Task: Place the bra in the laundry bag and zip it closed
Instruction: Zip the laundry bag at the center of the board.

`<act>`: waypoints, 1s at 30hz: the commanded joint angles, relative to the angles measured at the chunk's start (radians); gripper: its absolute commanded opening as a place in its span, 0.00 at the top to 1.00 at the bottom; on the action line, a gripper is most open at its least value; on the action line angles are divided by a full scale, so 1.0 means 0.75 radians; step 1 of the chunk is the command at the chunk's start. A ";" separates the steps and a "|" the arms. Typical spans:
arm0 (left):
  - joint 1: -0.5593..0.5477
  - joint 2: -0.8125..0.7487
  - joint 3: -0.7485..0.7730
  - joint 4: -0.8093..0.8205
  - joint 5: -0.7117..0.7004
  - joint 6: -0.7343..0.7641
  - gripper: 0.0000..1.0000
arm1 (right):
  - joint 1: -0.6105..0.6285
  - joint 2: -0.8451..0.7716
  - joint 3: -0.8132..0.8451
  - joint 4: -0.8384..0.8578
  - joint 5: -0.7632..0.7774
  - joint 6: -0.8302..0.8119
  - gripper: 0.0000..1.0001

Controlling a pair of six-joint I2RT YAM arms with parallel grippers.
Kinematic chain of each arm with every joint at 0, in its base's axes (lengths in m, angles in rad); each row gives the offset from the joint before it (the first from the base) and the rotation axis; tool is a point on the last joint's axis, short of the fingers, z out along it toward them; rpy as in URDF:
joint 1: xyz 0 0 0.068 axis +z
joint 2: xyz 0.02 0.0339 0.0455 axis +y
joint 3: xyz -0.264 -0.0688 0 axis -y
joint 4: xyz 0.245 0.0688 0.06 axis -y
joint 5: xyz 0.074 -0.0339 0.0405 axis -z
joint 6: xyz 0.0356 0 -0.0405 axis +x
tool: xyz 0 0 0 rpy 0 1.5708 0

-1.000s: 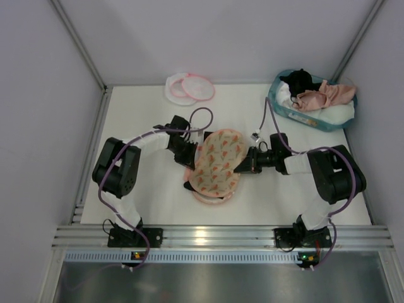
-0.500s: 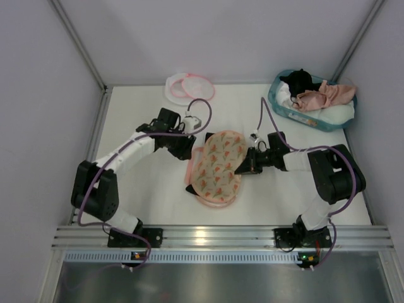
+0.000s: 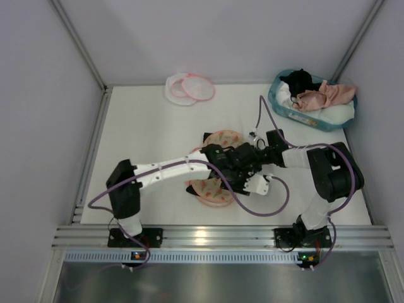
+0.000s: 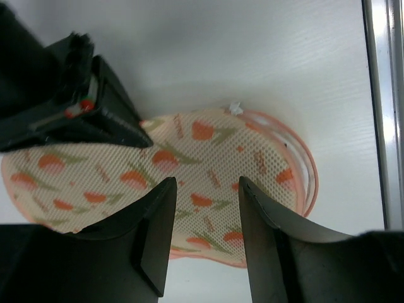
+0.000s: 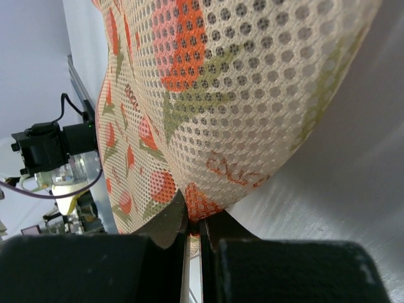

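Surface: white surface (image 3: pixel 145 132), boxed by pale walls on three sides, with a metal rail (image 3: pixel 202 237) along the near edge.
Right pincer: the right pincer (image 5: pixel 192 221) is pressed together on the rim of the printed laundry bag (image 5: pixel 240 95), pinching its mesh edge; the bag arches away from the tips.
Left pincer: the left pincer (image 4: pixel 203 186) is spread with nothing between its fingers. It hovers just above the same bag, close beside the right pincer.
Bra: the bra (image 3: pixel 328 95) lies in the printed laundry bag at the middle of the surface; neither pincer touches it.
Laundry bag: the laundry bag (image 3: pixel 189 87) is the printed mesh piece at the middle, held by the right pincer and under the left one. I cannot tell whether the zip is open.
Progress: by my judgement the task proper is well under way, since the bra is in the laundry bag.
Risk: both arms crowd one spot, so a sideways or closing move by the left pincer could strike the right one's fingers. The purple cable (image 3: pixel 278 202) loops around the near and right side of the left pincer and could snag or drag the laundry bag.
Room: open surface lies ahead of the left pincer toward the back wall and on its outer side. Room is tighter past the right pincer, where the basket sits close to the wall.
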 commanded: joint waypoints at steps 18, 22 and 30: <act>-0.199 0.679 0.470 -0.390 -0.303 -0.020 0.47 | 0.109 0.021 0.122 -0.055 0.054 -0.011 1.00; -0.199 0.734 0.519 -0.448 -0.290 -0.059 0.46 | 0.109 0.010 0.122 -0.055 0.064 -0.015 1.00; -0.199 0.818 0.564 -0.491 -0.350 -0.102 0.69 | 0.109 -0.010 0.112 -0.059 0.068 -0.027 1.00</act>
